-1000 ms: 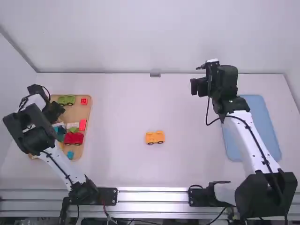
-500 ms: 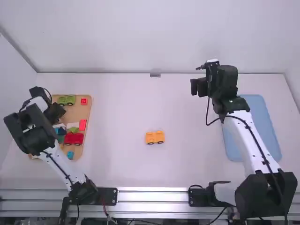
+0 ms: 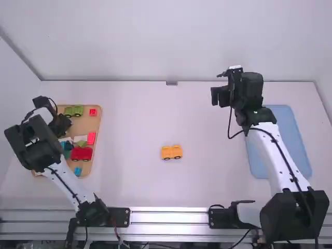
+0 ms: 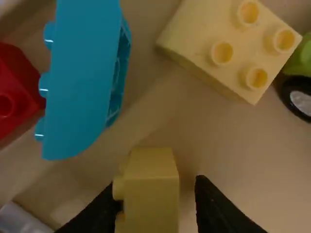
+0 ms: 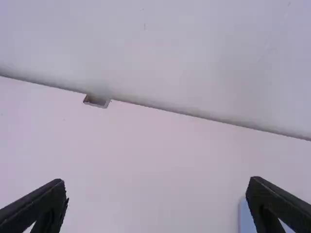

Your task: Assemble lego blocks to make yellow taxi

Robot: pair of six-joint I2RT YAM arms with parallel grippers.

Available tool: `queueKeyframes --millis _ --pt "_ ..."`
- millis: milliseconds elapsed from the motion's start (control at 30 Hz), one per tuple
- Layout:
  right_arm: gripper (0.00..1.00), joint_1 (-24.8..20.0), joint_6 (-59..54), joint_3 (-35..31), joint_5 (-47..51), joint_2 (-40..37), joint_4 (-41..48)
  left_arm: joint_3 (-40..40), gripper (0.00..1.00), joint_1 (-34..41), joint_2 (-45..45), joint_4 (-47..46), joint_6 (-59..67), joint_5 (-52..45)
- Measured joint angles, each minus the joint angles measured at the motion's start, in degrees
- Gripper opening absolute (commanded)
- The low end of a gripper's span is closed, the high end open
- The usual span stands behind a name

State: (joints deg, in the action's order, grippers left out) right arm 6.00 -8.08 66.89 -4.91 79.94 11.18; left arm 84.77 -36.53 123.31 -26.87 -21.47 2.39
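Plainly, the left gripper [image 3: 63,123], unclenched, straddles a yellow block [image 4: 151,194], while the right gripper [image 3: 218,96] gapes wide.

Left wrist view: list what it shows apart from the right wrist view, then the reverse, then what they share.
Left wrist view: yellow block between the fingers, pale block, blue block, red block, part of a green car, tan tray.
Right wrist view: white table, back wall, small bracket, corner of the blue tray.
Shared: an open claw at the bottom edge, the left claw in one, the right claw in the other.
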Motion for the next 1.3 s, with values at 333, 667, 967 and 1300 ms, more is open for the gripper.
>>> queueKeyframes --millis 333,667,967,1300 --pt "0.98 0.0 0.02 0.0 0.02 0.0 -0.02 0.0 0.3 0.0 0.02 -0.04 0.0 -0.02" --pt "0.99 0.0 0.22 0.0 -0.04 0.0 -0.04 0.0 0.42 0.0 0.02 -0.68 0.04 -0.02" --pt "0.99 0.0 0.04 0.0 -0.02 0.0 0.0 0.0 0.43 0.0 0.02 -0.92 -0.92 0.0" --pt "0.98 0.0 0.02 0.0 -0.02 0.0 0.0 0.02 0.29 0.0 0.02 -1.18 -1.27 0.22"
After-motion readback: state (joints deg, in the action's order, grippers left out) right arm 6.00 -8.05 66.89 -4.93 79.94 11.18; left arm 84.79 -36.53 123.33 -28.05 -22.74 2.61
